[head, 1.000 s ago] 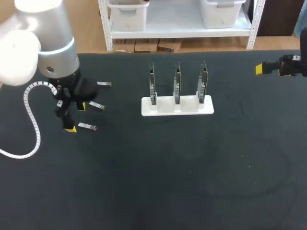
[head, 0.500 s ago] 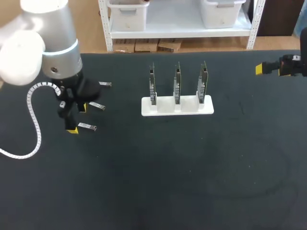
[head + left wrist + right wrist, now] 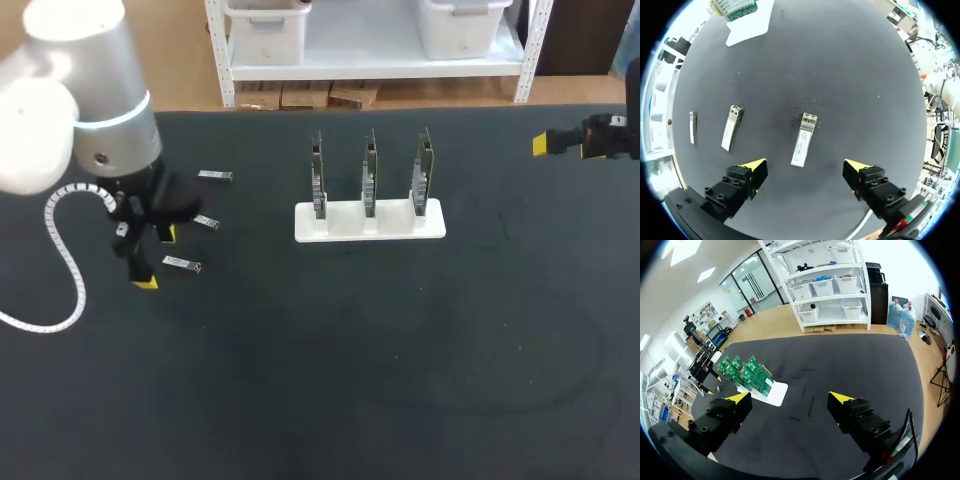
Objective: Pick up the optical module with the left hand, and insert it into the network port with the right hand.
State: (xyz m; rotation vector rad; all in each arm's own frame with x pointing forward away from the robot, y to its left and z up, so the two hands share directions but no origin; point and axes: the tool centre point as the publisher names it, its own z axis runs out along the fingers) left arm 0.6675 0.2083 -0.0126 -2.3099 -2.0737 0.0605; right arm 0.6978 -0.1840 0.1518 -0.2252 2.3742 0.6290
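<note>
Leftward a touch since a moment ago, my left gripper [image 3: 805, 169] hangs wide open and empty, the nearest module [image 3: 803, 132] lying flat on the table [image 3: 400, 380] just ahead of its fingers (right gripper [image 3: 790, 399] also open, empty, far off), and coming down off-centre could clip the module's end and skid it away.

The left arm [image 3: 85, 110] was a silver-grey cylinder with white rounded housings and a white ribbed cable [image 3: 66, 257]. The left gripper [image 3: 807, 165] and right gripper [image 3: 790, 398] had black, screw-studded fingers, yellow-tipped.
</note>
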